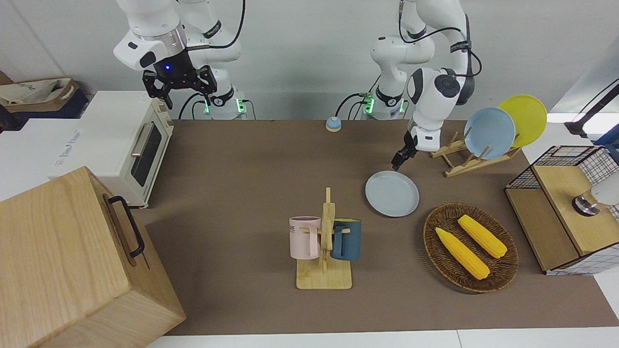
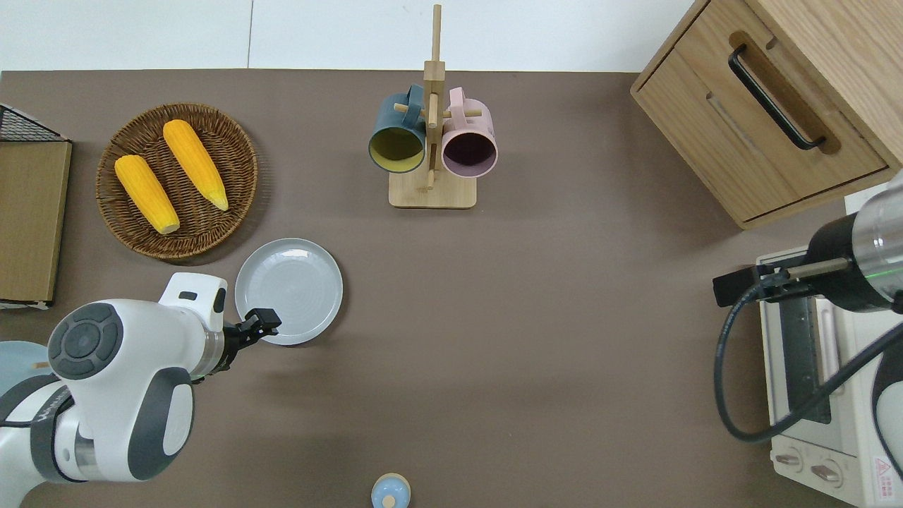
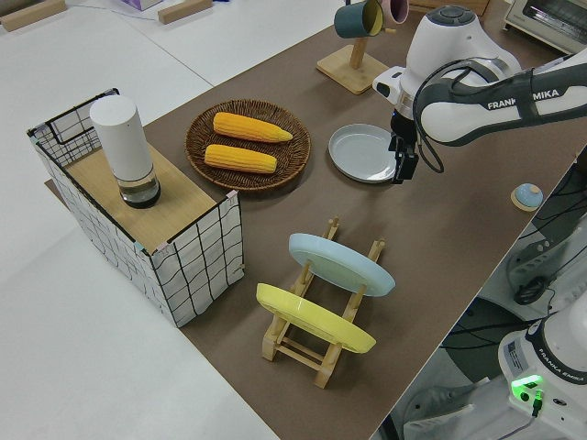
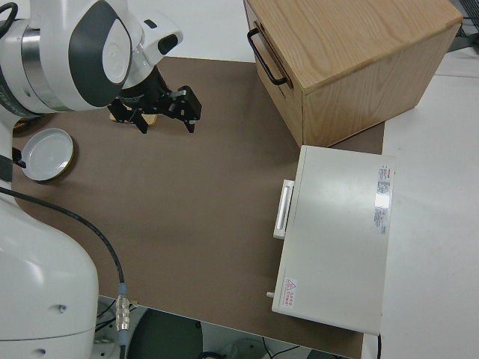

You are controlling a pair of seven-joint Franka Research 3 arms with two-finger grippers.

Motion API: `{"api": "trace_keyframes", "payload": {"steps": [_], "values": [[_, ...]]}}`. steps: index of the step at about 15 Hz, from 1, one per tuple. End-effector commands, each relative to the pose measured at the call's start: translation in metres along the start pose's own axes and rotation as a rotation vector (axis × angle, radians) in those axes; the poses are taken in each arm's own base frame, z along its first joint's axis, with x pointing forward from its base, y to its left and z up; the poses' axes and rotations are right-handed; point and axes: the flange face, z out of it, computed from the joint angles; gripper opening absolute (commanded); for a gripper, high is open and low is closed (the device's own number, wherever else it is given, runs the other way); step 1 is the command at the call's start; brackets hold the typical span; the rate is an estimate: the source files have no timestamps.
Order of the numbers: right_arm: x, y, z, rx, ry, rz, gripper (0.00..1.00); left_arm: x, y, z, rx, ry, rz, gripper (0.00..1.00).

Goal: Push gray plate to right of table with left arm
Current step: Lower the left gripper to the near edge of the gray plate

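Left hand [image 2: 264, 322] low at gray plate [image 2: 293, 286] rim, not yet touching.

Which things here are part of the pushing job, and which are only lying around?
Job: gray plate; left tool, at the plate's rim; table.

Lying about: corn basket; mug stand; plate rack; toaster oven; wooden cabinet.

I'm seeing the front camera facing the robots across the table [image 1: 251, 169]; the overhead is looking straight down. The left side camera is looking diagonally along the table; the right side one is sitting close above its arm. All are sharing the gray plate [image 2: 289, 291].
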Motion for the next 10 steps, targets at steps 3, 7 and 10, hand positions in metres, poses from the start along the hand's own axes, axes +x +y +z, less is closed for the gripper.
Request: {"api": "trace_keyframes", "payload": {"steps": [3, 7, 10], "values": [[-0.003, 0.002, -0.004, 0.010, -0.004, 0.006, 0.983, 0.003, -0.011, 0.018, -0.040, 0.045, -0.135, 0.99], [-0.003, 0.001, -0.004, 0.010, -0.005, 0.006, 0.983, 0.009, -0.011, 0.030, -0.044, 0.046, -0.143, 0.99], [-0.003, 0.001, -0.004, 0.010, -0.004, 0.006, 0.983, 0.013, -0.011, 0.044, -0.043, 0.045, -0.150, 0.99]]}}
